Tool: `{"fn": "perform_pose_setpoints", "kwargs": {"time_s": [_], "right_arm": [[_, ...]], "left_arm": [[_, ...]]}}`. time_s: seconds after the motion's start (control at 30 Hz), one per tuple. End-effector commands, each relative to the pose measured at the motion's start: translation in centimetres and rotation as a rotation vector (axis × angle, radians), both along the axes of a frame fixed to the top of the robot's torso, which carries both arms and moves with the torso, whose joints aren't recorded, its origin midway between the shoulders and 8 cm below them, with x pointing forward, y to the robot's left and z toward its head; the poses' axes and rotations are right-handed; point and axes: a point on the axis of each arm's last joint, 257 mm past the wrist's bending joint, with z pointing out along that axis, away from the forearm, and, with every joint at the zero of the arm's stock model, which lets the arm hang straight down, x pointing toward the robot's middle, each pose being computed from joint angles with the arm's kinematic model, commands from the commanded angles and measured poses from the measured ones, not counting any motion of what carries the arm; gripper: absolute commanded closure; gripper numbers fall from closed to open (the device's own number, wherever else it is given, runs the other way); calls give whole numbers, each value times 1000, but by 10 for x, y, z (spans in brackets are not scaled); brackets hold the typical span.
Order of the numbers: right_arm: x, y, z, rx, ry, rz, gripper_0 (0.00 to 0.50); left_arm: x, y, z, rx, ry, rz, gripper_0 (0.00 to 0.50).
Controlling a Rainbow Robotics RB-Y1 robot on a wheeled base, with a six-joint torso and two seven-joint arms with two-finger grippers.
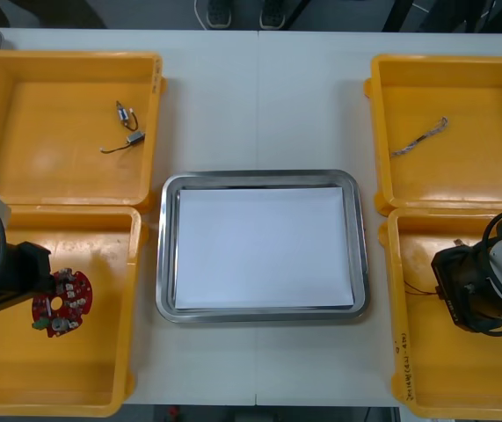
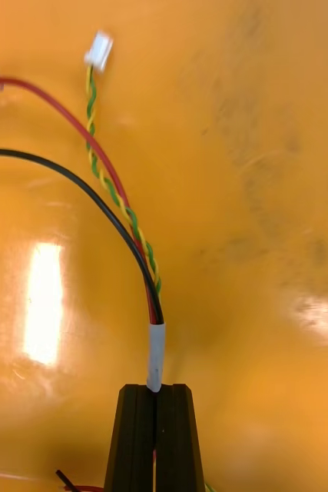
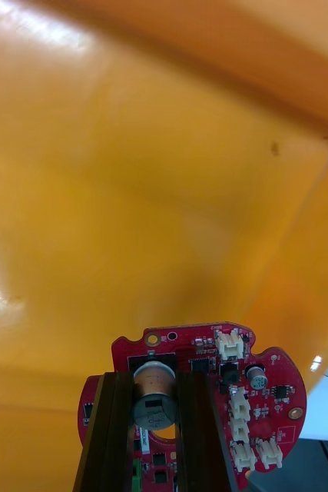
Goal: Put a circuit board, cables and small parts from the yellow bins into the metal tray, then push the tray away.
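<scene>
My left gripper [image 1: 51, 284] is over the near left yellow bin [image 1: 22, 378], shut on a round red circuit board [image 1: 62, 303]. In the left wrist view the fingers [image 3: 110, 430] stand apart on the circuit board [image 3: 263, 400], with a metal can on it between them. My right gripper [image 1: 440, 283] is in the near right yellow bin [image 1: 461, 378]. In the right wrist view that gripper [image 2: 156, 390] is shut on the white sleeve of a red and yellow cable [image 2: 117, 192] that also has a black wire. The cable runs on to a white plug [image 2: 98, 50]. The metal tray [image 1: 167, 255], white inside, lies between the bins.
The far left bin [image 1: 22, 114] holds two small metal parts [image 1: 127, 123], one with a thin dark lead. A twisted blue and white cable [image 1: 419, 138] lies in the far right bin [image 1: 497, 97]. Bare table runs beyond the tray to the far edge.
</scene>
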Motion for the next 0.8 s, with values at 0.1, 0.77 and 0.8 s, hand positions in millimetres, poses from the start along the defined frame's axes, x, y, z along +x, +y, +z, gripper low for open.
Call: {"fn": "perform_pose_setpoints", "kwargs": {"time_s": [0.1,0.77,0.8], "right_arm": [[-8,-28,41,-17,-1,-4,500],[-11,-51,139,-109,-137,400,500],[-11,-52,145,-134,-144,440,500]], "left_arm": [[26,-28,49,31,-70,-69,500],[43,-146,52,104,-96,-430,500],[45,-153,49,99,-96,-442,500]]}}
